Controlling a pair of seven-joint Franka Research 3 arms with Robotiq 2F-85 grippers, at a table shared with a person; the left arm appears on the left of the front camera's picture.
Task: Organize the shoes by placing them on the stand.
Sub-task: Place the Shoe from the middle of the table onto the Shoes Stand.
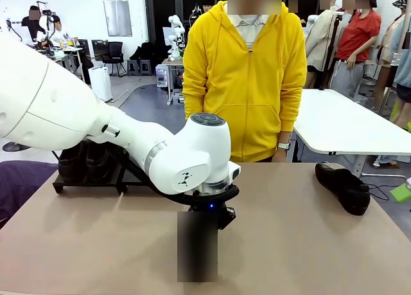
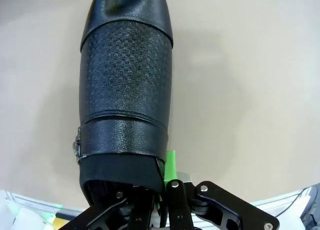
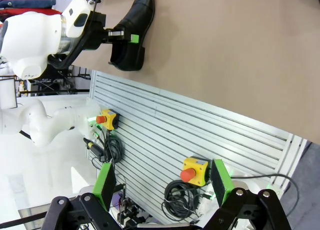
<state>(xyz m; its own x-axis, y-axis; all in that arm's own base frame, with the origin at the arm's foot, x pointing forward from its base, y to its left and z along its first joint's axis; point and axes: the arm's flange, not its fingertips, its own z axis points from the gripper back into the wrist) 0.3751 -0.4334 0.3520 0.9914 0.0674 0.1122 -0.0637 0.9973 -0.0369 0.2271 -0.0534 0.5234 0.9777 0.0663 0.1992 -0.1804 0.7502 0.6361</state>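
Note:
A black slip-on shoe (image 2: 125,79) lies on the tan table (image 1: 308,243) near the front middle. My left gripper (image 2: 159,182) is shut on its heel collar, one green pad (image 2: 170,162) outside the rim and the other finger inside. The right wrist view shows the same shoe (image 3: 134,19) held by the left gripper (image 3: 116,35). Another black shoe (image 1: 343,187) lies at the table's right. The stand (image 1: 96,182) sits at the far left with black shoes (image 1: 83,160) on it, partly hidden by the left arm. My right gripper (image 3: 162,185) is open and holds nothing, off the table's front edge.
A person in a yellow hoodie (image 1: 244,83) stands at the far side, hands down. A slatted metal panel (image 3: 200,135) with yellow stop buttons (image 3: 194,169) and cables lies below the right gripper. A white table (image 1: 347,125) stands behind at right.

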